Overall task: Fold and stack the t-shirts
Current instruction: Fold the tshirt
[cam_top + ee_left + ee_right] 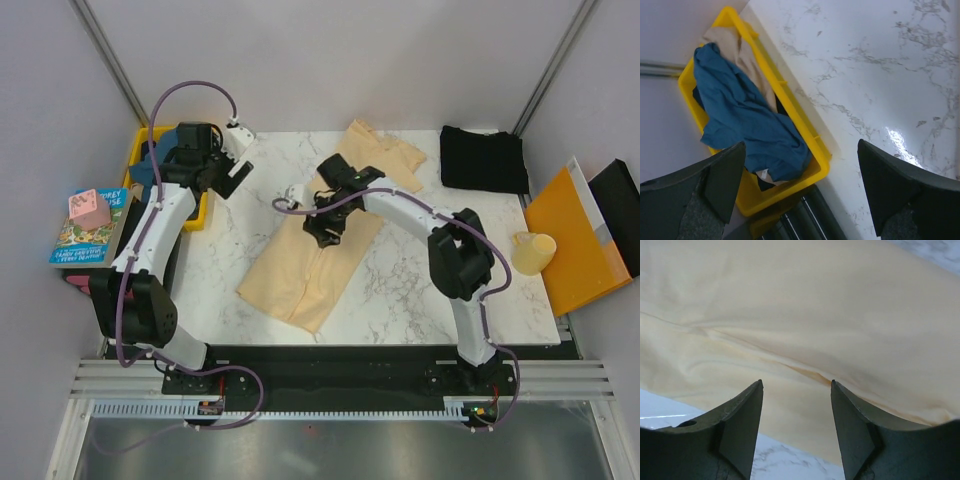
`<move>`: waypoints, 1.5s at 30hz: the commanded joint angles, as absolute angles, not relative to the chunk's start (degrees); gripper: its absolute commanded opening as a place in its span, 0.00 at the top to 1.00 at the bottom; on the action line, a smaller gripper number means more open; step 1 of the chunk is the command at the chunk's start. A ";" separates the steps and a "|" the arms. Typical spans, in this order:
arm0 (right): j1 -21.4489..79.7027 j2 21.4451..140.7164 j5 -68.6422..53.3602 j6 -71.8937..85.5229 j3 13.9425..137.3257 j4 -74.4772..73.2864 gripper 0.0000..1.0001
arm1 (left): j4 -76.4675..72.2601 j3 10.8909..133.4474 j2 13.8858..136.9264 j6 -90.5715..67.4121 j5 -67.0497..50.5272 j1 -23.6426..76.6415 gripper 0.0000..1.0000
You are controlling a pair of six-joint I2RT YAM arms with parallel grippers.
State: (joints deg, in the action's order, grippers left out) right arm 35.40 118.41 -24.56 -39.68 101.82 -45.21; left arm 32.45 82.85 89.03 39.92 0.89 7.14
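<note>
A pale cream-yellow t-shirt (300, 270) lies folded lengthwise, running diagonally across the middle of the marble table. My right gripper (322, 232) is open just above it, its jaws over a crease in the cloth (805, 370). A black t-shirt (484, 158) lies folded at the back right. A teal-blue t-shirt (747, 120) is crumpled in the yellow crate (790, 187) beside a cream cloth (735, 47). My left gripper (238, 172) is open and empty above the table's back left corner, beside the crate (150, 145).
An orange flat folder (575, 245) and a cream cup (535, 250) sit at the table's right edge. Books and a pink block (88, 208) lie left of the table. Dark ribbed objects stand at the crate's near end.
</note>
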 commanded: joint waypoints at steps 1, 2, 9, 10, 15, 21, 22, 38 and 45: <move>40.16 122.68 -30.15 -43.24 105.73 -49.04 0.36 | 26.37 84.63 87.71 33.31 5.80 5.19 0.00; 41.30 123.30 -30.23 -43.16 106.17 -48.87 0.37 | 26.28 84.81 87.80 33.22 6.15 5.10 0.00; 42.89 128.23 -28.04 -41.22 106.26 -47.02 0.40 | 26.28 85.25 87.89 32.87 5.54 5.01 0.00; 42.89 128.67 -27.78 -41.31 105.82 -46.85 0.40 | 26.11 85.17 87.89 32.78 5.45 5.01 0.00; 42.89 128.58 -24.62 -42.54 100.12 -44.48 0.41 | 26.10 85.08 88.15 33.05 4.22 5.01 0.00; 42.71 126.04 -21.01 -45.08 91.69 -44.38 0.44 | 26.37 84.46 88.50 35.77 2.99 5.01 0.00; 42.63 123.95 -20.74 -45.17 90.19 -44.56 0.44 | 26.45 84.29 88.59 36.99 2.73 5.01 0.00; 39.29 104.25 -18.11 -47.38 74.95 -52.83 0.43 | 27.86 90.00 94.13 40.78 -4.99 6.32 0.00; 34.28 103.27 -13.81 -40.62 94.11 -44.84 0.40 | 27.60 87.54 98.07 44.38 -13.35 9.66 0.00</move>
